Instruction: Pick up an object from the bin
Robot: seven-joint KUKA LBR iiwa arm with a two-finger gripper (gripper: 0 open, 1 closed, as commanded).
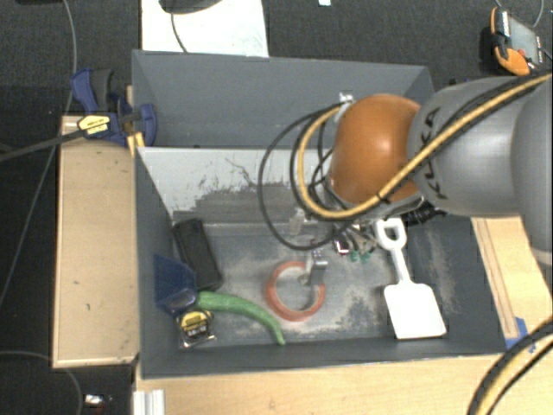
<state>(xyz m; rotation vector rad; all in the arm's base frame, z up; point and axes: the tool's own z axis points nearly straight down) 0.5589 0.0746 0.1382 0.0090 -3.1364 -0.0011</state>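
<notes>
My gripper [312, 275] hangs low over the middle of the bin floor, its fingers reaching down inside an orange ring [281, 299] that lies flat there. One finger sits near the ring's right inner edge. A white spatula [409, 301] lies to the right, handle pointing up towards the arm. A green curved tube [244, 310] lies left of the ring.
Along the bin's left side lie a black rectangular block [198, 253], a blue cloth-like piece [171, 279] and a small yellow tape measure [195, 327]. The arm with its orange dome and looped cables covers the bin's upper right.
</notes>
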